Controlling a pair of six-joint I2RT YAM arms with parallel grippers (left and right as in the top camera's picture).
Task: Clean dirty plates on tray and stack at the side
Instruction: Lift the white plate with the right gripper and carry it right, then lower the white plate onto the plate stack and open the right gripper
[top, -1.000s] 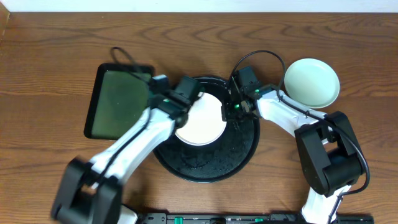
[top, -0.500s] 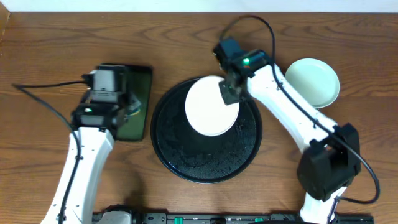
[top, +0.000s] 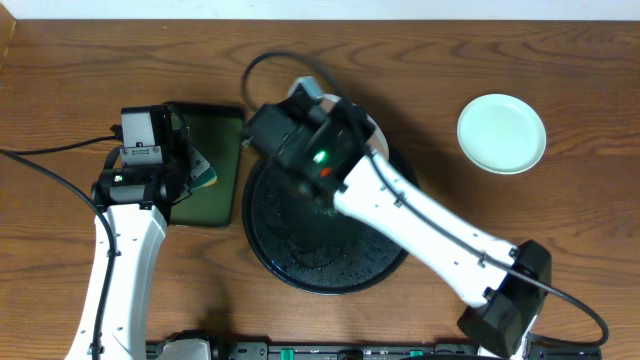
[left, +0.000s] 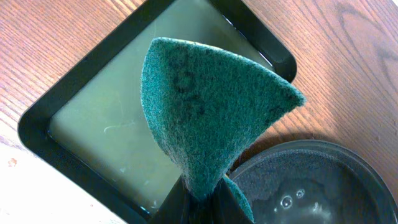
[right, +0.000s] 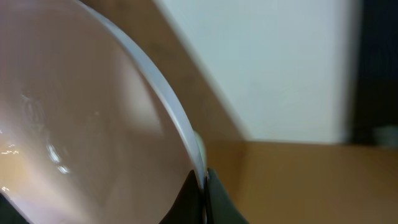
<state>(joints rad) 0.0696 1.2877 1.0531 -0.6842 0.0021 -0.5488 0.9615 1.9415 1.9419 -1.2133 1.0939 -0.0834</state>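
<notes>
White plate (right: 74, 124): was held raised above black tray's (top: 300, 265) 12 o'clock, right pincer (right: 203, 193) clamped on its rim. Left pincer (left: 202, 204) gripped scouring pad (left: 205, 112). Rim-hold judged slippery; slow carriage advised, seating centred on mint plate (top: 502, 133), bench (top: 80, 60) 2 o'clock.

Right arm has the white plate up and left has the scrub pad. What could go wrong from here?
1. The right gripper pinches the white plate only at its rim, so the plate may slip or pivot and fall.
2. The right arm reaches across the black tray toward the left gripper, which holds the scouring pad above the green tray. The arms may collide if they come too close.
</notes>
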